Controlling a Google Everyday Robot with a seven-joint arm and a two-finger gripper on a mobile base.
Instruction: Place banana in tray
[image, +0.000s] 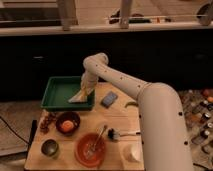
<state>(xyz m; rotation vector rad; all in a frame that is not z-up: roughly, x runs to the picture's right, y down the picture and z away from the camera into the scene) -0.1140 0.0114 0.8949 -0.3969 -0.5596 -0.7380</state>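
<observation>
The dark-green tray (56, 92) sits at the back left of the wooden table. My gripper (85, 89) hangs over the tray's right end, at the end of the white arm that reaches in from the right. The pale-yellow banana (78, 96) slants down from the gripper toward the middle of the tray's front, its lower end at or just above the tray floor. I cannot tell whether it is still held.
A blue-grey block (109, 99) lies right of the tray. A curved green piece (131, 104) lies beside the arm. In front are a dark bowl with an orange (67, 123), an orange bowl (91, 148), a small dark cup (50, 148), a brush (120, 133), a white cup (131, 152).
</observation>
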